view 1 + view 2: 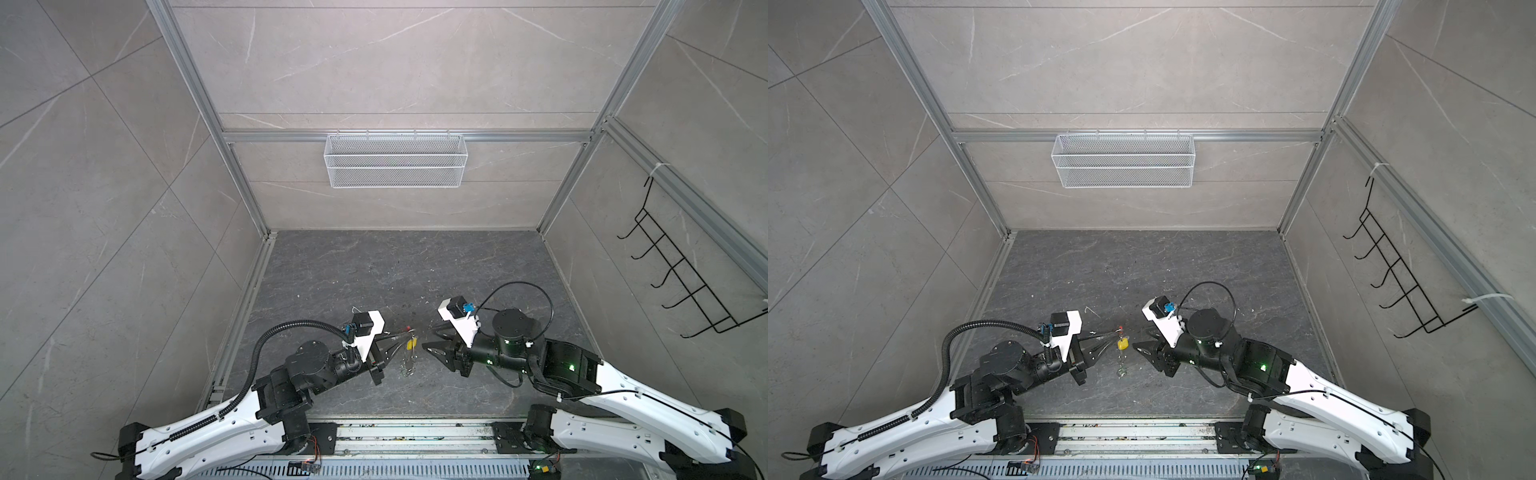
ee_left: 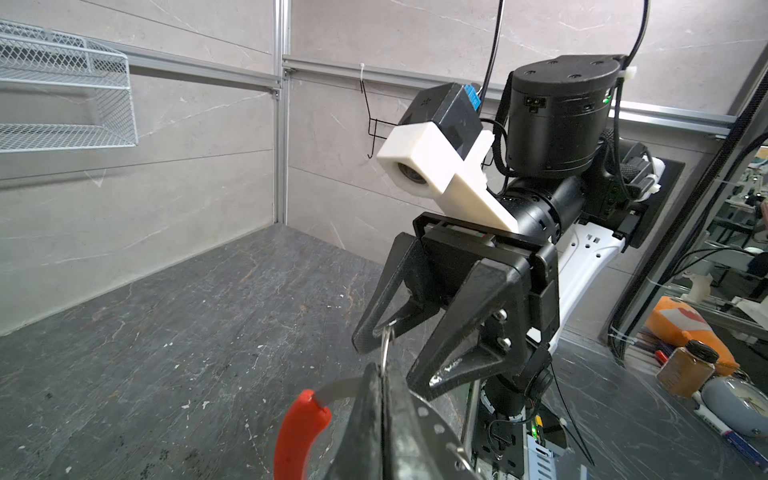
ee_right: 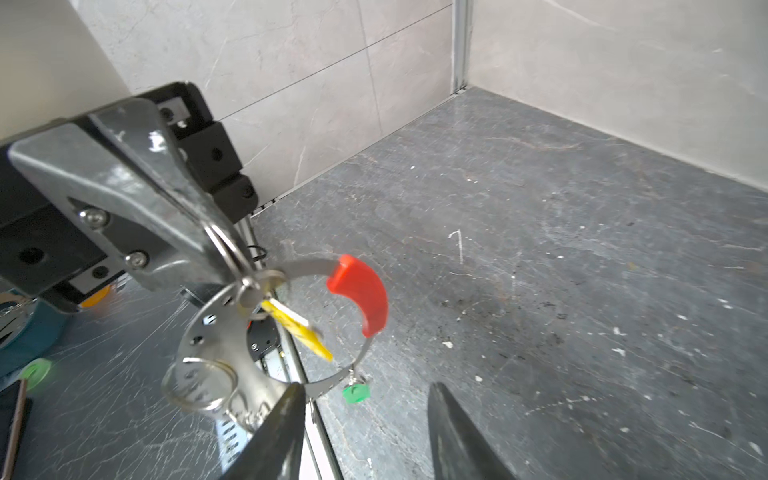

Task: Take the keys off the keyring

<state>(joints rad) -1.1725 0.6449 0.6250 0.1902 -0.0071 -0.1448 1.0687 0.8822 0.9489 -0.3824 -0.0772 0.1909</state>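
Front centre, over the table [image 1: 374, 270]: keyring [image 3: 212, 332] hangs from the left gripper [image 3: 237, 266], hoop roughly upright.
Keyring vs right gripper: just beside the right gripper [image 1: 428, 338]. Both top views show a narrow gap between them.
Left gripper: clamped tight on the hoop's upper arc, jaws fully together on the metal band.
Split rings [image 3: 224, 243]: bunched at that pinch point. In the left wrist view one stands in front of a right gripper finger; can't tell if it touches.
Right gripper: jaws about half apart, nothing held between them.
Right fingers [image 3: 278, 432]: in the right wrist view they sit either side of the hoop's low arc. Contact with the hoop can't be told.
Red sleeve [image 3: 359, 297]: on the arc facing away from the left gripper, clear of both grippers.
Yellow-tag key [image 3: 299, 328]: on the hoop, slanting across its inside, just below the pinch.
Green-tag key [image 3: 355, 392]: hangs off the low arc, only the tag made out, nearer one right fingertip than the other.
Large split ring [image 3: 199, 386]: loose on the perforated part of the band.
Status: both keys on the hoop.
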